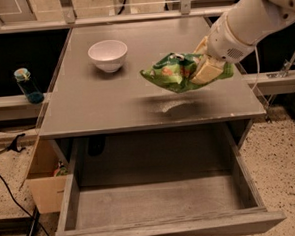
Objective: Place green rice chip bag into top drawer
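The green rice chip bag [177, 72] is a crinkled bright green foil bag, held in the air above the right half of the grey table top [101, 103], casting a shadow below it. My gripper [203, 70] comes in from the upper right on a white arm and is shut on the bag's right end. The top drawer [157, 202] is pulled fully open below the table's front edge, wide, shallow, grey and with a bare flat bottom. The bag hangs behind the drawer, over the table top.
A white bowl [107, 55] stands on the table's back left. A blue bottle [28, 86] stands on a ledge to the left. A tan cardboard box [44, 184] sits on the floor left of the drawer. A black cable [12, 196] lies at lower left.
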`<state>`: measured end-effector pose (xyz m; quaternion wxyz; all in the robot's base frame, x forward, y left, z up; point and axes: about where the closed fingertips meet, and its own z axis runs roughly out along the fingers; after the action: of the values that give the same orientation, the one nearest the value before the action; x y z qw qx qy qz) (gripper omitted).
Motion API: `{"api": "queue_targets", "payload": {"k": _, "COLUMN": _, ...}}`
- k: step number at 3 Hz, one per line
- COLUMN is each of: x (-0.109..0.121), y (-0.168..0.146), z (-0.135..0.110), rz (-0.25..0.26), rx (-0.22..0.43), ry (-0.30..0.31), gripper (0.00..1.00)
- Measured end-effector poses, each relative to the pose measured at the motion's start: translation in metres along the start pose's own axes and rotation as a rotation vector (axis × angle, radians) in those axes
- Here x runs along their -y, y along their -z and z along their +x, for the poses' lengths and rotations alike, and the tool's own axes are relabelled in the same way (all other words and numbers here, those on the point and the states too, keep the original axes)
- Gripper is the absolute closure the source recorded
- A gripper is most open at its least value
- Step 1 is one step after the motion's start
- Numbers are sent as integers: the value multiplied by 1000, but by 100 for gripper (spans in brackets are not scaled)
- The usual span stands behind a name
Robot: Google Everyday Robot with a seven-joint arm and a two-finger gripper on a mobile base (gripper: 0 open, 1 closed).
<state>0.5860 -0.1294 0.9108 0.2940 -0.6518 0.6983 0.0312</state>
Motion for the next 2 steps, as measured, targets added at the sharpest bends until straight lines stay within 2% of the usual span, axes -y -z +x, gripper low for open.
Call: {"api": "queue_targets", "payload": {"k": 2, "x": -37, "y": 51, "z": 1, "rz": -14, "rx": 15, "ry": -39, "gripper": 100}}
